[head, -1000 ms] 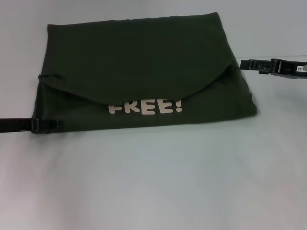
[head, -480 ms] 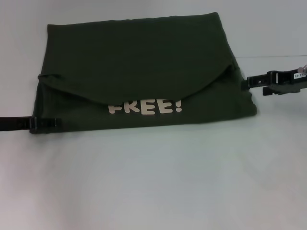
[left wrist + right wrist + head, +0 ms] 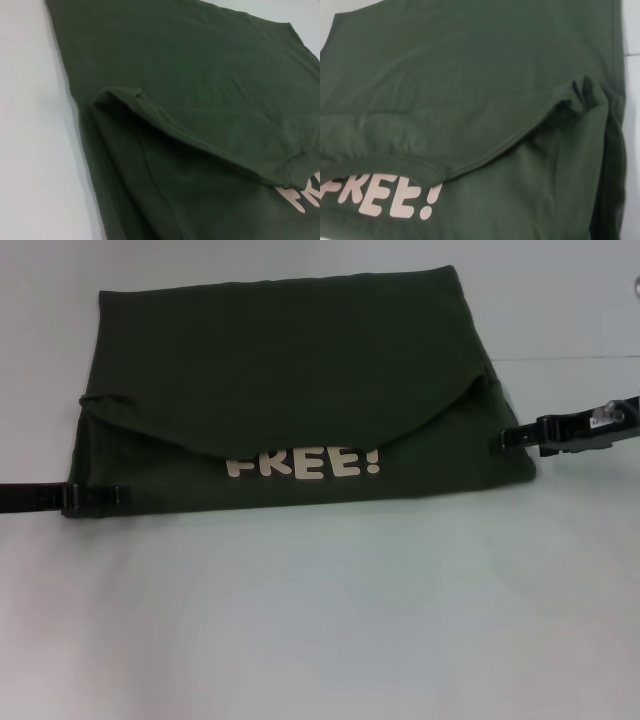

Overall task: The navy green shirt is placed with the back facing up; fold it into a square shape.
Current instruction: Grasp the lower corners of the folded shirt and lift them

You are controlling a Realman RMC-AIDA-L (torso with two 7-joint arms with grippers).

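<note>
Pale, bare table (image 3: 320, 620) fills the near part of the head view, smooth and grey-white, with no other objects on it. Beyond that open strip lies the navy green shirt (image 3: 290, 370), already folded into a wide, flat bundle. Its near band shows pale block letters reading "FREE!" (image 3: 303, 463), and a curved upper layer overlaps the band just above the lettering.

At the shirt's near left corner, the left gripper (image 3: 95, 497) lies low against the table, touching the cloth edge. Whether its fingers are open or closed on the fabric cannot be told. At the shirt's right edge, a little farther back, the right gripper (image 3: 515, 437) reaches in slanting down above the table, its tip over the cloth. Its finger state cannot be told either.

Risks from here: the two grippers sit at different depths, so a lift or fold could go skewed and leave a lopsided shape, not a square. A pinch that catches only the top layer could pull the stacked layers apart. The small bunched tucks at both side edges could crease into the fold.

Farther back, the table continues plain and pale to the frame edge.
</note>
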